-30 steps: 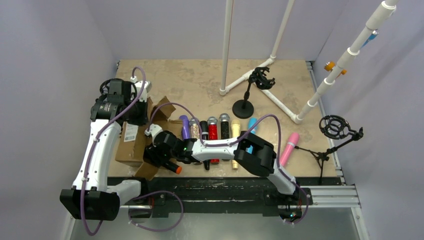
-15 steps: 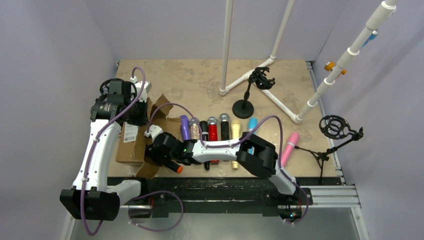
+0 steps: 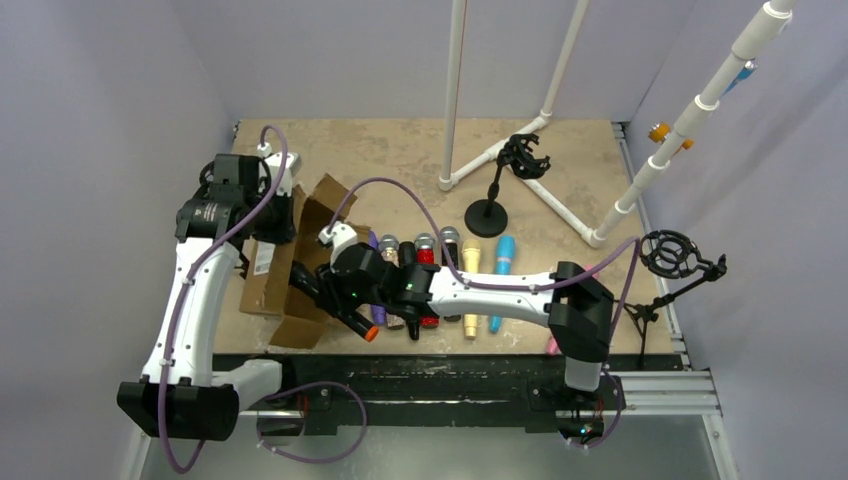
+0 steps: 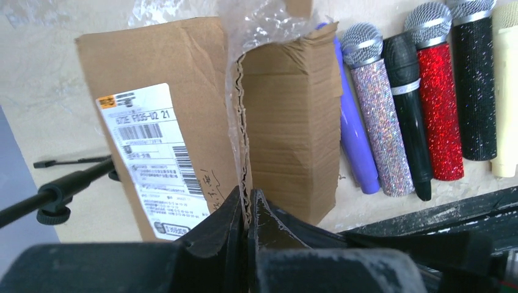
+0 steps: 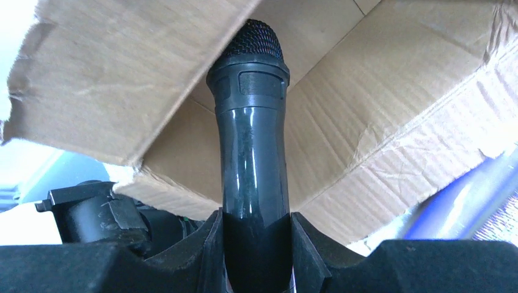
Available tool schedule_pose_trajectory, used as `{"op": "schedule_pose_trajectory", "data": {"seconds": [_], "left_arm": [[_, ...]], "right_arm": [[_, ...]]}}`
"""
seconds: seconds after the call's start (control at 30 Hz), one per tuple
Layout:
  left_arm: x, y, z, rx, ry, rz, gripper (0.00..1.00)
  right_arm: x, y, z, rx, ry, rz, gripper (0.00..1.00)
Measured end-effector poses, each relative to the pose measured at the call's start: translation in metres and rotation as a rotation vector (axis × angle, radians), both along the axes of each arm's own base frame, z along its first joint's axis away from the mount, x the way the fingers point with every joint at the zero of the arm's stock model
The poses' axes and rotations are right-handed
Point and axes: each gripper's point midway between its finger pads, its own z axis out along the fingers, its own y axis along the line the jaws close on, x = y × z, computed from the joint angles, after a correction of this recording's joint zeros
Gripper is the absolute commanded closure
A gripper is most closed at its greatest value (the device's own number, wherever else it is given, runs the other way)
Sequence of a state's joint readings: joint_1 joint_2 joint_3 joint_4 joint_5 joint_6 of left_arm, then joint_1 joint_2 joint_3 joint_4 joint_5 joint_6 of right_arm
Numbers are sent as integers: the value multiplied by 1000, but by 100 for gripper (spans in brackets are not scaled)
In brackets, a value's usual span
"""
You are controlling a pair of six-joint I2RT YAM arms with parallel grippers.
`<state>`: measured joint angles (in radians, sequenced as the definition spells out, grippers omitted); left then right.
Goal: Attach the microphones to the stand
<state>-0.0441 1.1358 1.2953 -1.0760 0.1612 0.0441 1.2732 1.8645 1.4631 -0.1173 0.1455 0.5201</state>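
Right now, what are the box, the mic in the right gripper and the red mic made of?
Box: corrugated cardboard, matte brown; the torn edge shows fluting.
Black microphone in the right gripper: probably glossy plastic, given the streaky reflections.
Red microphone: glitter-coated, sparkly grains; core unseen.

Torn cardboard box (image 3: 268, 298) and white pipe frame (image 3: 453, 90) on a beige table (image 3: 380, 160)
The box lies at the table's left side, flaps open and edges ragged, with a white shipping label (image 4: 156, 152) bearing barcodes on one face and crinkled clear film (image 4: 269, 24) at its top edge; the pipe frame stands at the back right, lavender walls (image 3: 100, 100) around
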Motion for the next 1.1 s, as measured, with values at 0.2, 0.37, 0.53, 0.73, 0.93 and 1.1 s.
{"op": "schedule_pose_trajectory", "data": {"seconds": [0.2, 0.37, 0.53, 0.73, 0.93, 1.1], "left_arm": [[20, -7, 15, -9, -30, -14, 100], [46, -14, 31, 1, -59, -32, 100], [81, -16, 54, 30, -114, -21, 100], [134, -18, 73, 47, -181, -2, 100], [194, -25, 72, 39, -206, 21, 100], [237, -23, 62, 106, -240, 48, 97]], "right_arm": [[13, -46, 2, 1, 62, -94, 100], [33, -88, 16, 45, 97, -189, 100], [51, -110, 54, 140, 79, -253, 100], [53, -132, 103, 240, 36, -293, 100], [64, -178, 118, 264, 13, -400, 100], [71, -222, 85, 169, 32, -531, 100]]}}
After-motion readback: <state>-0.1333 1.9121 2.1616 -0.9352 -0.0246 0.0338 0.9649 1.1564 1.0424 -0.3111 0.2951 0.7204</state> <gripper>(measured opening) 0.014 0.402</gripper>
